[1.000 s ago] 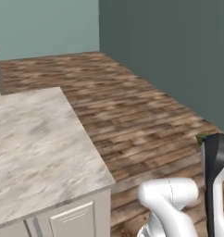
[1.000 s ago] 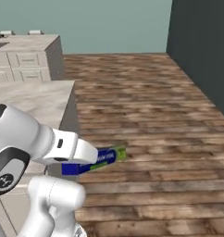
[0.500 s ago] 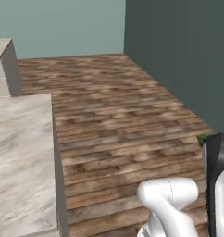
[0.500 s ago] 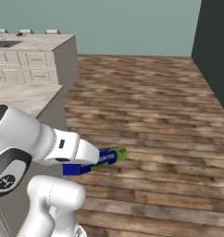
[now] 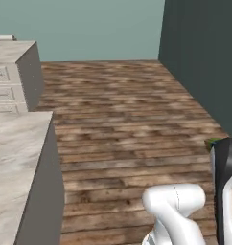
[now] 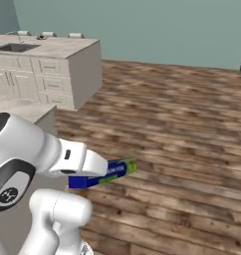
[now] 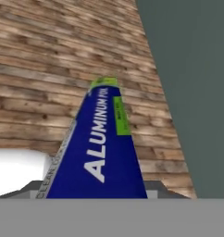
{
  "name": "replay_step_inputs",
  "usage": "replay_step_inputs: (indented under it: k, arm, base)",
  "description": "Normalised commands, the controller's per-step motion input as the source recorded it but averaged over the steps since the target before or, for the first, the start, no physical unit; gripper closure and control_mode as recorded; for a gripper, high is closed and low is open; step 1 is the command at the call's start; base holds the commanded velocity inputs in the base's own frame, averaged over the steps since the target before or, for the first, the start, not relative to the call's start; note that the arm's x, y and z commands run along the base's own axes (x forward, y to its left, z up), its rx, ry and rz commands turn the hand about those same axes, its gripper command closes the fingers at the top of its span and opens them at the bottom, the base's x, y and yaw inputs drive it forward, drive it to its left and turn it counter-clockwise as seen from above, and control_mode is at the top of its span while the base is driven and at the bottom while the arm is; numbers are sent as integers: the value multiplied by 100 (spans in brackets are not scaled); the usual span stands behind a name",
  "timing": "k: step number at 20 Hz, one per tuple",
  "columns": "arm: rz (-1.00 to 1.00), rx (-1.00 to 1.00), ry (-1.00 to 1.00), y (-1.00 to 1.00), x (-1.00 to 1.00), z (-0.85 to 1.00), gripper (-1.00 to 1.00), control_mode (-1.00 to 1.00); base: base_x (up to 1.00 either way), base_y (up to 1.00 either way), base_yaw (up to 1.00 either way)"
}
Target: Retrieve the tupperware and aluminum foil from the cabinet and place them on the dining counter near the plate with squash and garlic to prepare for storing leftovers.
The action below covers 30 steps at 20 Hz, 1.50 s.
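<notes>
Brown wood-plank floor (image 6: 182, 129) across the room, teal wall (image 5: 89, 28) behind. Long slim dark blue aluminum foil carton (image 7: 102, 143) with a bright green end carried in the air above those planks, level with the arm's forward link, green tip pointing away from the hand. White lettering legible along its top face. Two-finger gripper (image 6: 85, 180) clamped on the carton's near end, per the right base view; fingers themselves hidden under the box. Pale marbled stone counter top (image 5: 15, 162) low left, well apart from the carton. Cream-drawered wall counter (image 6: 53, 69) farther back. Dark grey-green wall panel (image 5: 204, 62) off right.
</notes>
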Motion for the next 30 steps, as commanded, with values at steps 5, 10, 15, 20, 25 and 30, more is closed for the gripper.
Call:
replay_step_inputs:
  k: [5, 10, 15, 20, 25, 30]
  arm:
    - [0, 0, 0, 0, 0, 0, 100, 100]
    - [0, 0, 0, 0, 0, 0, 100, 100]
    - [0, 0, 0, 0, 0, 0, 100, 100]
    - [0, 0, 0, 0, 0, 0, 100, 100]
    - [0, 0, 0, 0, 0, 0, 100, 100]
    - [0, 0, 0, 0, 0, 0, 100, 100]
  base:
    - [100, -36, 27]
    - [100, -20, 28]
    - [100, -34, 25]
    - [100, -33, 26]
    - [100, -33, 27]
    - [100, -24, 34]
